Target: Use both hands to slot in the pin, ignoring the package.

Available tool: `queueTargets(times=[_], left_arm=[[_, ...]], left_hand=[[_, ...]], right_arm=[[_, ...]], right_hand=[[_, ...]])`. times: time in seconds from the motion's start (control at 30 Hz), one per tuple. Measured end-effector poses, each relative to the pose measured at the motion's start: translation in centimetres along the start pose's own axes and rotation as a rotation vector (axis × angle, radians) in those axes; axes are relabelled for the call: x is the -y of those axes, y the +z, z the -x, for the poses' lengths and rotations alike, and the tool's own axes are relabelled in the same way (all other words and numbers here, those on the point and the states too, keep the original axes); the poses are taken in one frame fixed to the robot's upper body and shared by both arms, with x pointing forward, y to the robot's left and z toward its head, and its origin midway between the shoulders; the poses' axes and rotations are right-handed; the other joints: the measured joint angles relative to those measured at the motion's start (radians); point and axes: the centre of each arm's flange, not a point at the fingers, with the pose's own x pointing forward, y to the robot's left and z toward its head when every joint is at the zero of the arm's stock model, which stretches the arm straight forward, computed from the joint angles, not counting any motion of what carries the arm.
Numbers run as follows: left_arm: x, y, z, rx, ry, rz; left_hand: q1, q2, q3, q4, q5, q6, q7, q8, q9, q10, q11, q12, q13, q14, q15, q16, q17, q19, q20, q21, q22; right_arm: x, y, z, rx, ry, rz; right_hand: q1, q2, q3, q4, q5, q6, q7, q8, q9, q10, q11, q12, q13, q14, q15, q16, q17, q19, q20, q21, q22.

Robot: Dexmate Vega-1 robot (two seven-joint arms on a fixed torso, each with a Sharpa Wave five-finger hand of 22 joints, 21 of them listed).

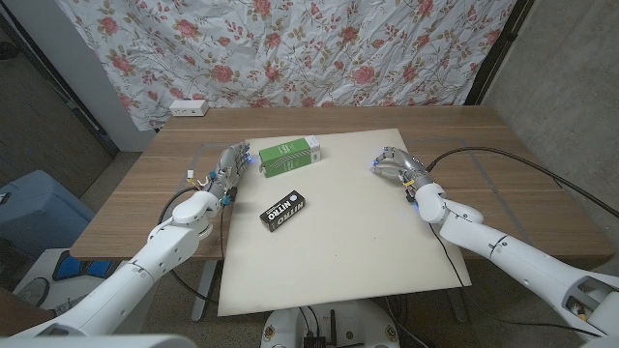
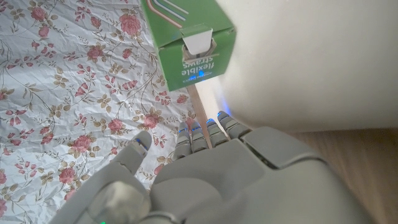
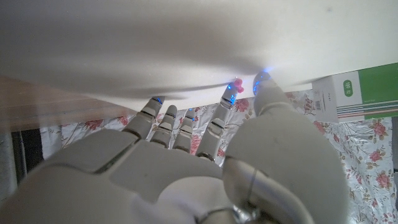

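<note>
A green box of flexible straws lies on the white mat at its far side. In the left wrist view the box shows a white-flapped opening in its near end. My left hand stands just left of the box with fingers stretched toward it, holding nothing. My right hand stands on the mat's far right. Its thumb and a fingertip are open beside a tiny pink pin. The green box lies beyond those fingertips.
A black package lettered NITRO lies on the mat between the hands, nearer the front. A white power strip sits at the table's far left corner. Black cables trail from both arms across the wood. A floral cloth hangs behind the table.
</note>
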Motion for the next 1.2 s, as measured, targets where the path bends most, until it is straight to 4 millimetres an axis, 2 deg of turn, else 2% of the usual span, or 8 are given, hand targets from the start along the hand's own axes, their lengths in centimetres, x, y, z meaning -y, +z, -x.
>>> queueTargets(times=[0.13,0.23,0.27,0.5,0.8,0.93,1.07,1.2], left_arm=[[0.0,0.0,0.0,-0.001,-0.001,0.001],[0.0,-0.1,0.0,-0.001,-0.002,0.001],[0.0,-0.1,0.0,-0.002,-0.002,0.001],[-0.1,-0.1,0.1,0.003,-0.006,0.000],[-0.4,0.2,0.2,0.015,-0.007,-0.005],[-0.5,0.3,0.2,0.023,-0.008,-0.006],[-0.6,0.4,0.2,0.032,-0.012,-0.011],[-0.7,0.7,0.0,0.041,-0.013,-0.015]], left_hand=[[0.000,0.000,0.000,0.000,0.000,0.000,0.000,0.000,0.000,0.000,0.000,0.000,0.000,0.000,0.000,0.000,0.000,0.000,0.000,0.000,0.000],[0.000,0.000,0.003,0.003,0.000,0.000,0.000,0.000,0.000,0.000,0.000,0.000,0.000,0.000,0.000,0.000,0.000,0.000,0.000,0.000,0.000],[0.000,0.000,0.003,0.003,0.000,0.000,0.000,0.000,0.000,0.000,0.000,0.000,0.000,0.000,0.000,0.000,0.000,0.000,0.000,0.000,0.000],[0.000,0.000,0.003,0.003,0.000,0.000,0.000,0.000,0.000,0.000,0.000,0.000,0.000,0.000,0.000,0.000,0.000,0.000,0.000,0.000,0.000],[0.000,0.000,0.003,0.003,0.000,0.000,0.000,0.000,0.000,0.000,0.000,0.000,0.000,0.000,0.000,0.000,0.000,0.000,0.000,0.000,0.000],[0.000,0.000,0.003,0.003,0.000,0.000,0.000,0.000,0.000,0.000,0.000,0.000,0.000,0.000,0.000,0.000,0.000,0.000,0.000,0.000,0.000],[0.000,0.000,0.003,0.003,0.000,0.000,0.000,0.000,0.000,0.000,0.000,0.000,0.000,0.000,0.000,0.000,0.000,0.000,0.000,0.000,0.000],[0.000,0.000,0.006,0.006,0.000,0.000,0.000,0.000,0.000,0.000,0.000,0.000,0.000,0.000,0.000,0.000,0.000,0.000,0.000,0.000,0.000]], right_arm=[[0.2,0.0,0.1,0.004,0.007,0.002],[0.4,-0.1,0.2,0.007,0.009,0.004],[0.4,-0.1,0.2,0.009,0.012,0.003],[0.7,-0.1,0.3,0.019,0.024,-0.002],[1.2,0.0,0.3,0.035,0.048,-0.009],[1.5,0.1,0.3,0.042,0.055,-0.020],[2.2,0.0,0.1,0.045,0.054,-0.035],[2.6,-0.1,0.1,0.047,0.057,-0.048]], right_hand=[[-0.021,-0.009,-0.012,0.004,0.000,-0.039,0.001,-0.021,0.000,-0.016,0.002,0.000,0.000,-0.013,0.009,-0.007,0.003,-0.009,0.009,0.000,0.000],[-0.022,-0.009,-0.017,0.009,0.000,-0.058,0.002,-0.030,0.000,-0.023,0.009,-0.004,0.000,-0.018,0.010,-0.010,0.003,-0.020,0.005,-0.004,0.001],[-0.033,-0.019,-0.017,0.009,0.000,-0.064,0.001,-0.033,0.000,-0.025,0.011,-0.004,0.000,-0.020,0.013,-0.010,0.003,-0.020,0.006,-0.004,0.001],[-0.065,-0.011,-0.030,0.016,0.008,-0.115,0.006,-0.060,0.000,-0.061,0.016,-0.004,0.000,-0.032,0.025,-0.018,0.007,-0.039,0.018,-0.004,0.002],[-0.126,-0.016,-0.051,0.032,0.008,-0.206,0.046,-0.111,-0.003,-0.097,0.036,-0.004,0.005,-0.066,0.048,-0.029,0.012,-0.066,0.030,-0.008,0.002],[-0.154,0.004,-0.059,0.041,0.008,-0.250,0.064,-0.136,-0.007,-0.110,0.039,-0.004,0.005,-0.070,0.052,-0.029,0.012,-0.080,0.030,-0.008,0.002],[-0.173,0.003,-0.064,0.045,0.008,-0.289,0.072,-0.159,-0.007,-0.111,0.039,-0.004,0.005,-0.079,0.053,-0.037,0.012,-0.080,0.030,-0.008,0.002],[-0.187,0.017,-0.067,0.048,0.003,-0.327,0.085,-0.182,-0.007,-0.116,0.044,-0.004,0.004,-0.084,0.055,-0.037,0.012,-0.080,0.030,-0.008,0.002]])
